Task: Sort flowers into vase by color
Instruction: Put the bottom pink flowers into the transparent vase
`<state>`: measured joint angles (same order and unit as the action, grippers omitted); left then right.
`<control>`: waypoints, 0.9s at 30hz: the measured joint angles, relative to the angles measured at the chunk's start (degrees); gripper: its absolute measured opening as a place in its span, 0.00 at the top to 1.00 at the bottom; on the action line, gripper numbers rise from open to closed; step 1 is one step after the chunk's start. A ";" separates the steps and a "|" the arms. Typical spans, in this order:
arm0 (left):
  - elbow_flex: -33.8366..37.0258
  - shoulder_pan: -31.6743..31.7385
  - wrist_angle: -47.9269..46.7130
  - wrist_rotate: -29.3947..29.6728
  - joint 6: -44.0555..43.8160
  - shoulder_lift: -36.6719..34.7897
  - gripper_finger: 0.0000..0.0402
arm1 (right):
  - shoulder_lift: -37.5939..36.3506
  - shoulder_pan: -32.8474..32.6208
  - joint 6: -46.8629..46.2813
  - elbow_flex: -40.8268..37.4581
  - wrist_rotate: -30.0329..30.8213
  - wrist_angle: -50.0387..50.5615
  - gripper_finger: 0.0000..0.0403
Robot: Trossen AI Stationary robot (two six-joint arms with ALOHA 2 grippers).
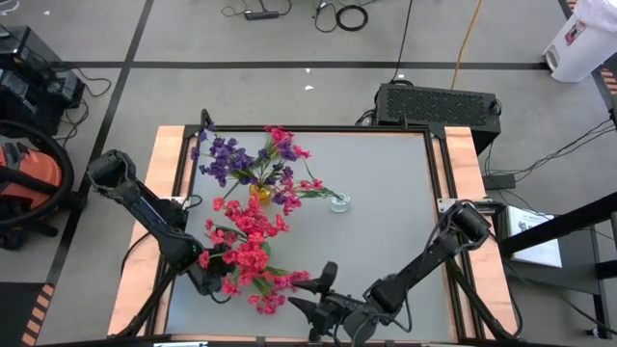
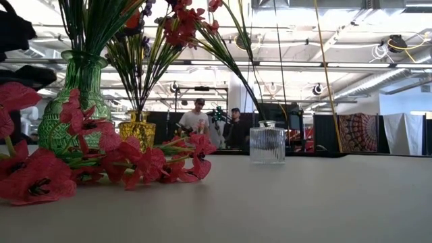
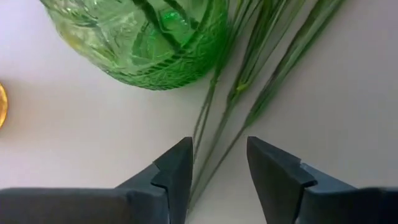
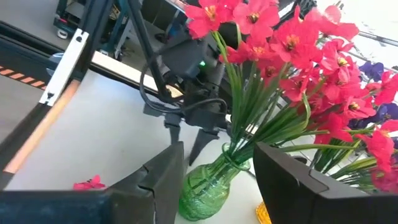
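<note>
Pink-red sprigs (image 1: 246,236) stand in a green glass vase (image 4: 208,183). More pink-red sprigs (image 2: 40,179) lie flat on the table near its front edge. Purple sprigs (image 1: 227,159) rise from a small yellow vase (image 1: 260,193). A clear glass vase (image 1: 339,202) holds a few stems. My left gripper (image 3: 217,146) is open and points down beside the green vase (image 3: 155,43), its fingers on either side of loose green stems (image 3: 239,87) that lie on the table. My right gripper (image 1: 310,289) is open, low near the front edge, facing the green vase.
The green and yellow vases stand left of the table's centre, the clear one a little right of it. The grey tabletop (image 1: 395,231) is bare on the right half except for the clear vase. People stand in the room far behind the table.
</note>
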<state>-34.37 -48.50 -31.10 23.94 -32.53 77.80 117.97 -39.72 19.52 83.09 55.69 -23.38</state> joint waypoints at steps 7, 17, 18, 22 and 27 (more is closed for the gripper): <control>0.00 1.78 -2.37 -1.12 2.03 0.00 0.60 | 0.00 -1.31 -0.38 0.00 -0.01 0.11 0.54; 0.02 4.05 -2.78 -4.42 7.56 0.00 0.60 | 0.00 -2.13 -0.29 0.00 0.01 0.11 0.54; 0.02 4.25 -2.75 -4.85 8.14 0.00 0.60 | 0.00 -2.15 -0.29 0.00 0.02 0.11 0.54; 0.02 5.38 -2.73 -5.70 9.49 0.00 0.60 | 0.00 -2.30 0.11 0.00 0.02 0.13 0.54; 0.02 6.54 -2.84 -7.67 11.09 0.00 0.60 | 0.00 -2.68 0.49 0.00 0.04 0.12 0.54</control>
<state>-34.35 -41.96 -33.93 16.27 -21.43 77.80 117.97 -42.39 20.00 83.09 55.72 -23.25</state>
